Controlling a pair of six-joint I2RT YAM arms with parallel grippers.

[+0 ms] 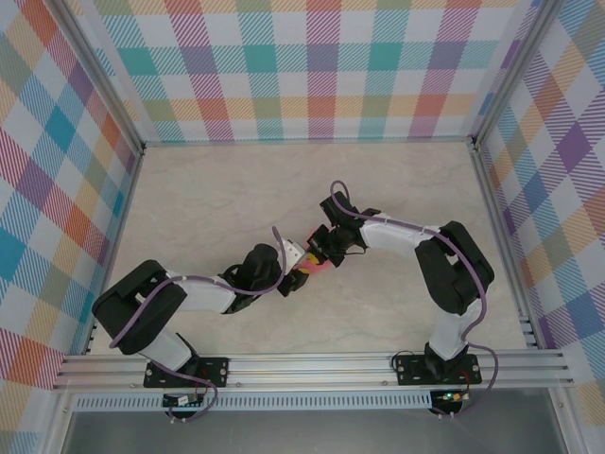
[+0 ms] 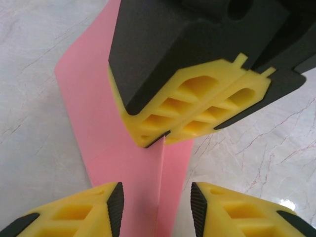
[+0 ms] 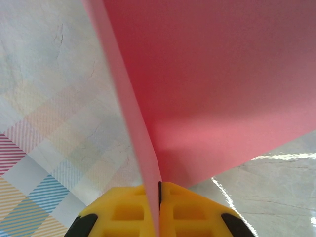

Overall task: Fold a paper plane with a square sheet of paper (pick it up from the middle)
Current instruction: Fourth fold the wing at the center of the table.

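Stretching open to the bright plaid walls (image 1: pixel 321 66), the pale marbled table top (image 1: pixel 217 189) was occupied at its middle by the salmon-pink creased sheet of paper (image 2: pixel 94 123), pinched at its raised ridge by the clenched right gripper (image 3: pixel 159 195), the left gripper (image 2: pixel 157 207) parted astride it.

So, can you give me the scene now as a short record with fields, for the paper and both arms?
paper: salmon-pink sheet, creased, partly lying on the marble table
right fingers: shut on the sheet's raised fold
left fingers: open, one on each side of that fold, not gripping
place: about the table's middle, where the two arms meet
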